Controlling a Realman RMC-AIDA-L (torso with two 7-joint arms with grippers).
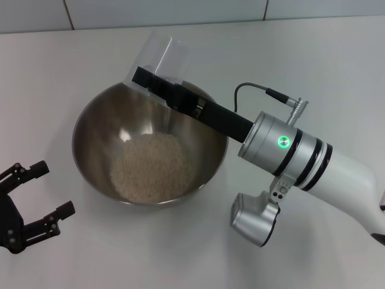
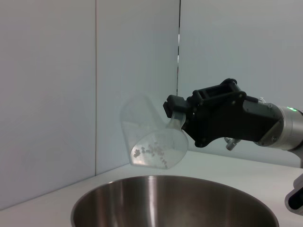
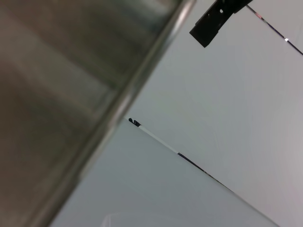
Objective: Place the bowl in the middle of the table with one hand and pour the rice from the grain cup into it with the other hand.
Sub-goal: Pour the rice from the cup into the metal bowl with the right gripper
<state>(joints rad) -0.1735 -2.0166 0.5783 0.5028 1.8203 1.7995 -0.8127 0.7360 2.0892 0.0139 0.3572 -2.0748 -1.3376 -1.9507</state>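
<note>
The steel bowl (image 1: 96,129) sits on the white table (image 1: 54,66) and holds a pale mound of rice (image 1: 153,165). My right gripper (image 1: 157,81) is shut on the clear grain cup (image 1: 157,57) and holds it tipped above the bowl's far rim. In the left wrist view the cup (image 2: 151,137) hangs tipped over the bowl (image 2: 175,201) with a few grains (image 2: 151,150) stuck inside, held by the right gripper (image 2: 177,111). My left gripper (image 1: 51,189) is open and empty, above the table just left of the bowl. The right wrist view shows the bowl's rim (image 3: 118,104).
A white tiled wall (image 1: 180,11) runs behind the table. The right arm's forearm (image 1: 301,156) stretches over the table's right side. Bare tabletop lies in front of and behind the bowl.
</note>
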